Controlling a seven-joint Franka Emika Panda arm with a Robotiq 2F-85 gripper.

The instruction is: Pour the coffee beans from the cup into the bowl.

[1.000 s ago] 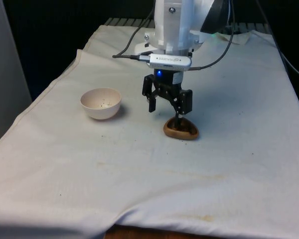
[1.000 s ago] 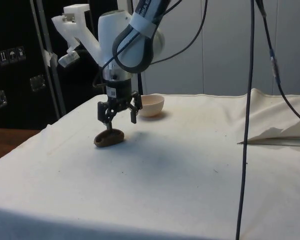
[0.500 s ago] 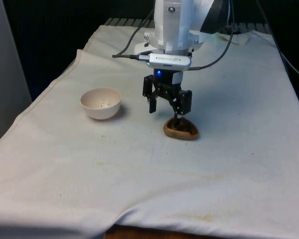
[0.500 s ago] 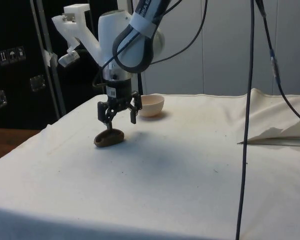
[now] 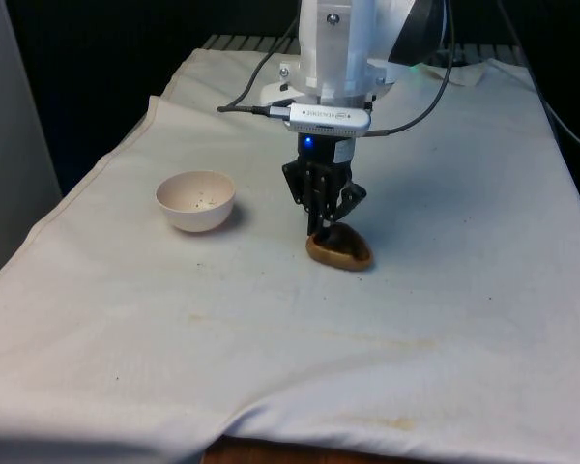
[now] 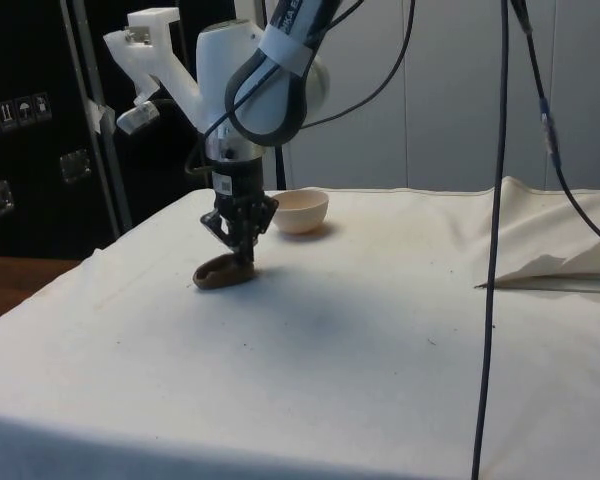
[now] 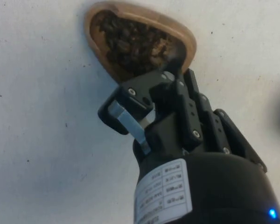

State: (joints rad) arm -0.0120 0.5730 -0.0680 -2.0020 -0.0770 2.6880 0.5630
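Pinching the cup's (image 5: 339, 249) rim, our gripper (image 5: 325, 228) has its fingers (image 7: 170, 84) closed on one edge, with the beans (image 7: 130, 44) heaped just beyond the tips. We see the cup low at the cloth (image 5: 271, 319), the bowl (image 5: 195, 200) well apart off to the side.

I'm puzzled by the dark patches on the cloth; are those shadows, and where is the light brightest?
Front view: the bowl and the wooden cup cast soft shadows on the cloth. Side view: a faint grey shadow spreads beyond the cup; the pale wall behind is brightest. Wrist view: even light, the coffee beans look dark.
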